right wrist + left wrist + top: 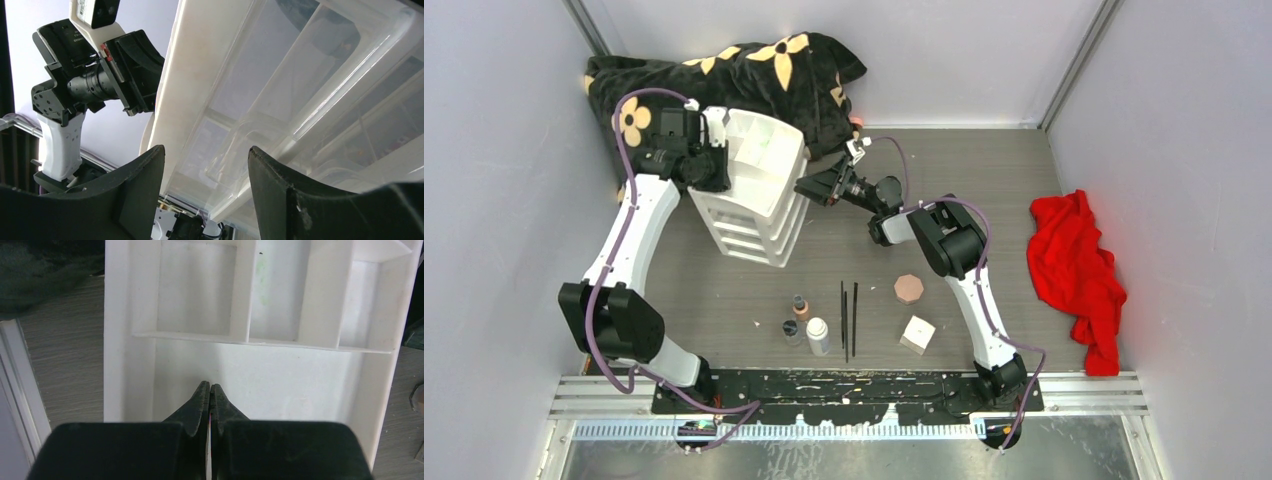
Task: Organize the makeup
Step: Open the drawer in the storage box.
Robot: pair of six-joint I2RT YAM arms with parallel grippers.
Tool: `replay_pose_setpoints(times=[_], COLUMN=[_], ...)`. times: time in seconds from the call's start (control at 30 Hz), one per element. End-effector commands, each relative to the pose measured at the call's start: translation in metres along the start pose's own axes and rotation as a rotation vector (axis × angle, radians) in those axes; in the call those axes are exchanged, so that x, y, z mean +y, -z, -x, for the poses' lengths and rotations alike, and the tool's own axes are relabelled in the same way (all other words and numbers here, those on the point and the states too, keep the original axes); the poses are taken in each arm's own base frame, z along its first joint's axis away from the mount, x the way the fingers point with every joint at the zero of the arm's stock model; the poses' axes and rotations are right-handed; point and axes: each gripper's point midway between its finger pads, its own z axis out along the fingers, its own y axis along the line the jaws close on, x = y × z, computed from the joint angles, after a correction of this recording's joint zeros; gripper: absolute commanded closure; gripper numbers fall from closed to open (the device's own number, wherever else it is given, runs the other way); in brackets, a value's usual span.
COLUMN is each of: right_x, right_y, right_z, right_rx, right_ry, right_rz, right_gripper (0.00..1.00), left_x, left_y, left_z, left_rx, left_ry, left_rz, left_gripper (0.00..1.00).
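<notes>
The makeup lies on the table in front of the arms: a tan dark-capped bottle point(800, 306), a small clear jar point(791, 330), a white bottle point(818, 337), three thin black sticks point(844, 318), a pink-brown octagonal compact point(909, 289) and a white cube point(917, 334). My left gripper point(712, 142) point(210, 386) is shut and empty, over the white top tray point(280, 375) of the drawer box. My right gripper point(807, 190) point(206, 150) is open and empty, close against the box's clear drawers point(280, 115).
The large white stacked-drawer box point(754, 195) stands tilted at the back left. A black flowered cloth point(744, 70) lies behind it. A red cloth point(1079, 270) lies at the right. A tiny pink sliver point(759, 324) lies left of the jar.
</notes>
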Motion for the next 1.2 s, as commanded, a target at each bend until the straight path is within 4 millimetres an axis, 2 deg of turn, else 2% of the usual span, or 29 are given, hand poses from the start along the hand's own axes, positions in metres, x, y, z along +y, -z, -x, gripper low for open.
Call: replay_pose_setpoints(times=[0.0,0.23,0.53,0.8,1.17], right_x=[0.065,0.070,0.095,0.117,0.117], right_y=[-0.013,-0.023,-0.024,-0.013,0.010], right_z=[0.002,-0.009,-0.012,-0.006,0.008], right_rx=[0.025,0.050,0.047,0.030,-0.005], right_ry=[0.160,0.155,0.164,0.201,0.221], right_rz=[0.168,0.191,0.271,0.265,0.212], right_gripper=[0.34,0.33,0.34,0.33,0.33], left_x=[-0.002,-0.003,-0.001,0.002,0.006], left_y=[-0.006,-0.014,-0.018,-0.024,-0.030], left_z=[-0.018,-0.025,-0.032,-0.037,-0.043], left_rx=[0.089,0.122,0.144,0.165,0.194], left_ry=[-0.028,-0.042,-0.046,-0.050,-0.066], left_rz=[0.028,0.035,0.044,0.063,0.089], left_gripper=[1.00,1.00,1.00,1.00,1.00])
